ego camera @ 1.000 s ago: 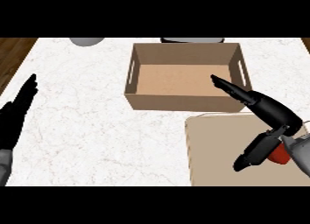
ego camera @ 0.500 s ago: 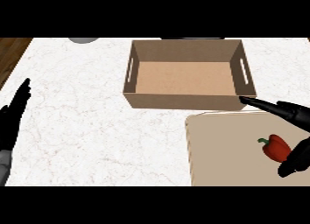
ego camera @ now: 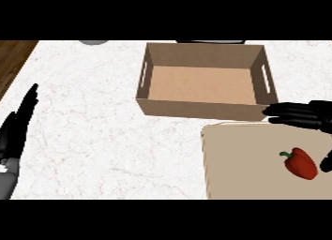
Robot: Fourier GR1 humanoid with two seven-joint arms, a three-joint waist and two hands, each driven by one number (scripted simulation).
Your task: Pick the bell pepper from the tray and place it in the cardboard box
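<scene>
A red bell pepper (ego camera: 302,163) with a green stem lies on the beige tray (ego camera: 241,164) at the lower right. My right hand (ego camera: 314,116) comes in from the right edge, open, fingers stretched over the tray's far edge and thumb down beside the pepper's right side, with a small gap to it. The open cardboard box (ego camera: 205,83) stands behind the tray, empty, with handle slots in its side walls. My left hand (ego camera: 15,129) rests open at the left edge, fingers pointing up.
The white marble counter (ego camera: 93,126) spreads left of the box and tray. A grey round object (ego camera: 93,42) and a dark object (ego camera: 210,41) peek in at the far edge. Wooden floor (ego camera: 6,61) shows beyond the counter's left edge.
My right hand has drawn back to the right, uncovering the pepper on the tray. The left hand has stayed at the left edge.
</scene>
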